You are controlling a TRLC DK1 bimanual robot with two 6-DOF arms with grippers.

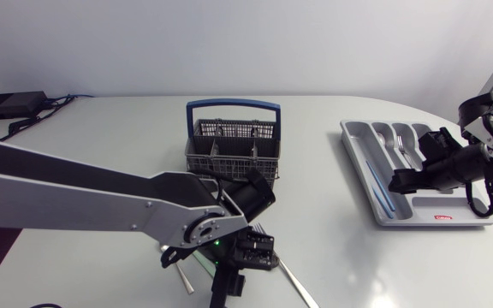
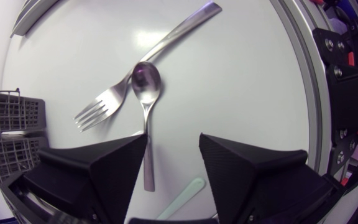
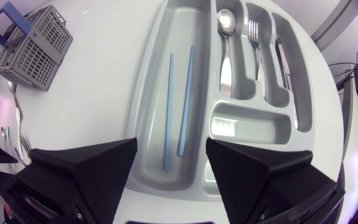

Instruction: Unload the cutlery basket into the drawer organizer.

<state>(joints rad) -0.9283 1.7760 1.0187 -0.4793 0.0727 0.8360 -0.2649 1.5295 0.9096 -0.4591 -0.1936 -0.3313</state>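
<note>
- The left hand point(image 2: 173, 146) hangs low over the tabletop point(image 2: 241, 74) with its fingers spread and nothing between them. The handle of a loose spoon point(image 2: 146, 86) runs just beside one finger rather than centred in the gap
- The step looks to be picking up that spoon. I would shift the hand sideways until the handle sits midway between the fingers, then bring the tips right down to the tabletop, since the piece lies flat
- Grip low on the handle, well away from the bowl, because a fork point(image 2: 101, 107) touches the bowl at its neck and a pinch there would likely drag both
- Close slowly, as thin polished metal may skate out, and lift straight up
- Under this hand I count one spoon, one fork and one pale green stick point(image 2: 188, 191). More metal pieces lie by the green stick, cut off and not countable
- One cutlery basket point(image 1: 229, 152) stands farther back. It looks empty
- At the right is one drawer organizer point(image 3: 143, 124), with the right hand point(image 3: 171, 146) spread and empty above it
- The organizer holds two blue chopsticks point(image 3: 168, 106) in the long slot, one stored spoon point(image 3: 225, 56), one stored fork point(image 3: 253, 37) and, by its look, one knife point(image 3: 283, 59)
</note>
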